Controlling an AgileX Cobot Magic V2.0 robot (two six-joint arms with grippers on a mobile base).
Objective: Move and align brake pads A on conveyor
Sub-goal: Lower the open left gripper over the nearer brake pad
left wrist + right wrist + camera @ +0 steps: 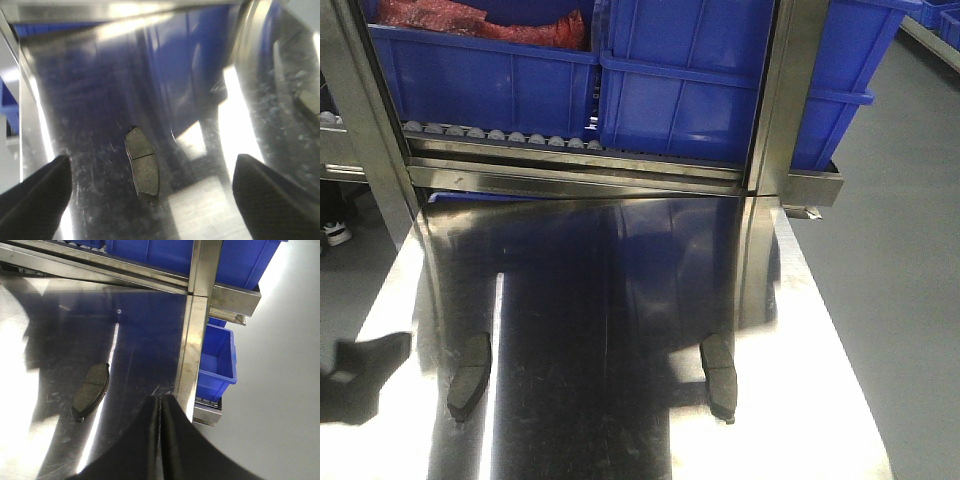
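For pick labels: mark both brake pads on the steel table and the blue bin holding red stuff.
Left brake pad [470,375], front view, on its dark top face.
Right brake pad [720,377], front view, on its top face.
Blue bin [480,90], front view, on its front wall.

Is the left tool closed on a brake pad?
No: in the left wrist view the left tool stands wide open, the brake pad lying untouched on the steel table.
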